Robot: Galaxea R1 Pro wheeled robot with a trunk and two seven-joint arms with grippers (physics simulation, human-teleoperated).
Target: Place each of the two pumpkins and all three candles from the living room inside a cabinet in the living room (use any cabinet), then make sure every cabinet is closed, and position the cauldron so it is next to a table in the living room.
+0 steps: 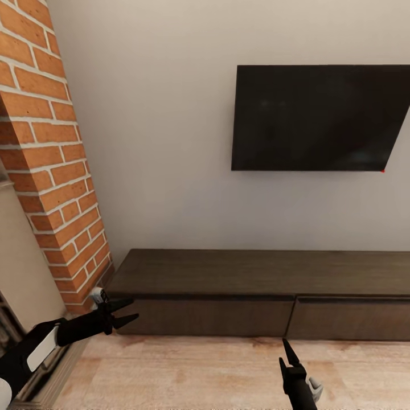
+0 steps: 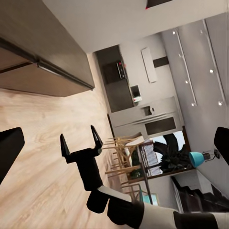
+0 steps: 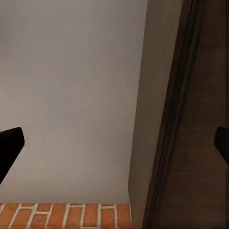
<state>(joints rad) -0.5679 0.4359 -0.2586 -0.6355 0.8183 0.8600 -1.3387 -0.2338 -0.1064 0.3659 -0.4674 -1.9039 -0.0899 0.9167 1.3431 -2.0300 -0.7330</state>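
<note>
Partly cropped, closed cabinet (image 1: 228, 296) faces both parted tools

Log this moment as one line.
facing cabinet, drawers shut | left gripper open, empty | right gripper open, empty | TV above

Lighting: even, soft, daylight-like; no source visible in the head view. Wall (image 1: 165, 142): pale, uniformly lit. Television screen (image 1: 319, 117): dull, faint reflections. Cabinet (image 1: 256, 273): thin shadow under its top edge. Ceiling spotlights (image 2: 210, 71): small bright dots, far room. Head view bends toward its edges. Right wrist view soft, low in detail.
</note>
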